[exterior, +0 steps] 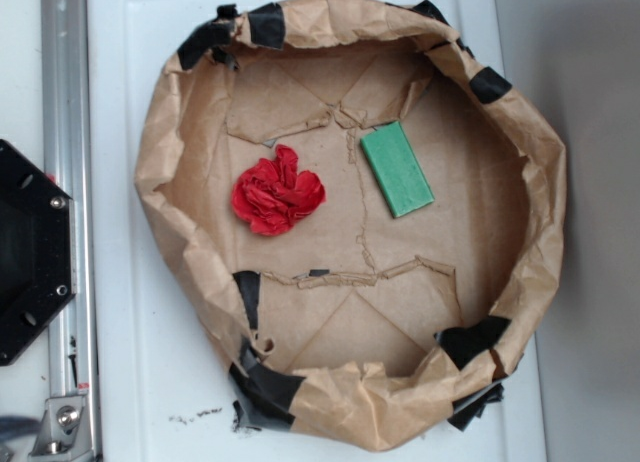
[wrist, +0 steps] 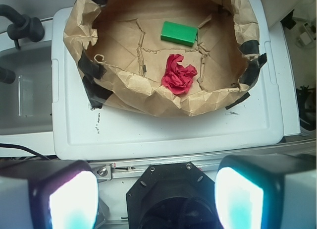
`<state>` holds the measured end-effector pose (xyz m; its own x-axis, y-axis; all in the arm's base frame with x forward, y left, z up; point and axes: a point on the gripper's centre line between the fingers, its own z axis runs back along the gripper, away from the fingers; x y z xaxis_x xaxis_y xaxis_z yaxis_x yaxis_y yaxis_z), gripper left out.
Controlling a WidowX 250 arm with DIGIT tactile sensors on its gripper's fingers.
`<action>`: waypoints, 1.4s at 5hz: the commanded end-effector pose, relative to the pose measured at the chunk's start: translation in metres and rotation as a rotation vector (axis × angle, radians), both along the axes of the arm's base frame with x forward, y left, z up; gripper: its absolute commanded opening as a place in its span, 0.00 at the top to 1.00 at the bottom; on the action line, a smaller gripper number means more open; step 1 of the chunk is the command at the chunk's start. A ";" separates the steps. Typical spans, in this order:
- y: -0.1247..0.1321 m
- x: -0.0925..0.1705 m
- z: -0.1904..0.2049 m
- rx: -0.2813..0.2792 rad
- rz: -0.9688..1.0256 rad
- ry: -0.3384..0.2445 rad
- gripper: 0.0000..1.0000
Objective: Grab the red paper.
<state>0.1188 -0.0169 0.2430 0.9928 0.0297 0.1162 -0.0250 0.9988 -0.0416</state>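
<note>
The gripper (wrist: pixel 156 199) is seen spread wide, with nothing held between its fingers (wrist: pixel 72 199). The red paper (wrist: pixel 179 75) is located well ahead of it, inside the brown paper bowl (wrist: pixel 148 97), just short of the green block (wrist: pixel 179 33), untouched.

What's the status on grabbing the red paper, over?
Gripper open, empty, well short of the bowl. Red paper loose inside brown paper bowl, apart from green block. Bowl's raised wall below gripper height.

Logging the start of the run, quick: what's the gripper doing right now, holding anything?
Gripper: open, jaws spread wide, holding nothing. It is well short of the red paper, which lies in the brown paper basin.
</note>
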 end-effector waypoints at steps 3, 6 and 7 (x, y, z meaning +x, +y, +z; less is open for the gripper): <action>0.016 0.100 -0.062 -0.006 0.006 -0.033 0.00; 0.060 0.105 -0.166 0.167 -0.077 0.159 0.00; 0.060 0.105 -0.166 0.167 -0.077 0.159 0.00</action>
<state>0.2227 0.0365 0.0716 0.9955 -0.0552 -0.0773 0.0636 0.9917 0.1121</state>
